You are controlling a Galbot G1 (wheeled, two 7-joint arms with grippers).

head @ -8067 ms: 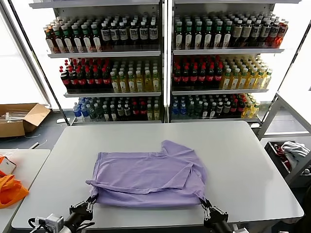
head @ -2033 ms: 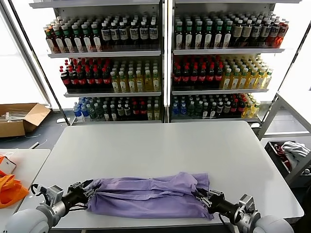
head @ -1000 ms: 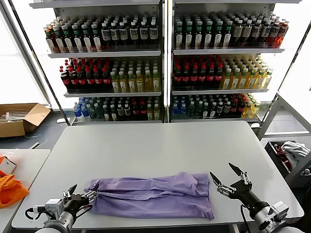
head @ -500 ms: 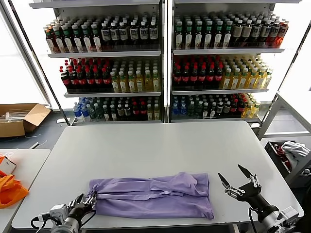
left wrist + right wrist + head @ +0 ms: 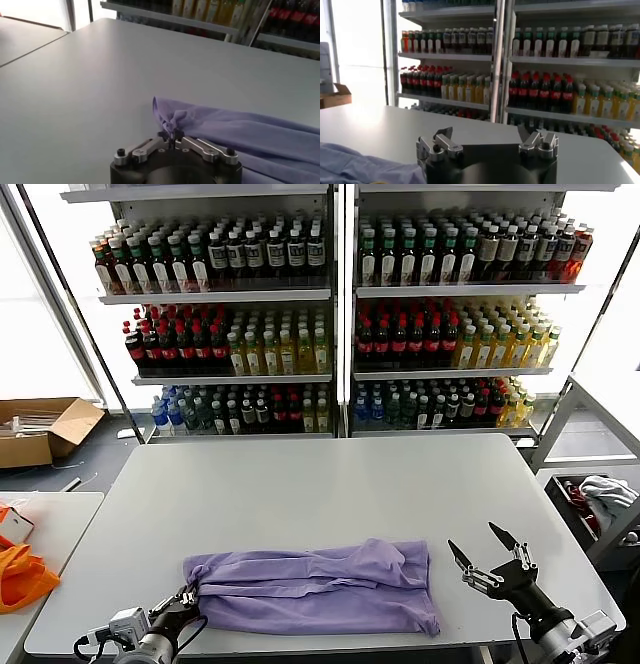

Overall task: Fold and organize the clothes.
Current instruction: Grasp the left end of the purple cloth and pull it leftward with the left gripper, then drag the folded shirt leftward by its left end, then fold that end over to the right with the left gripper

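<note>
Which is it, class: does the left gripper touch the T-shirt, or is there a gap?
Touching. In the left wrist view the left gripper is shut on a bunched corner of the T-shirt, with fabric pinched right at its fingertips.

Black grippers (silver-linked), grey arms

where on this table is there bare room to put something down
Free: the table's whole far half, between the T-shirt and the drink shelves. Crowded: the near edge, with the left gripper shut on the shirt's end and the open right gripper beside it.
</note>
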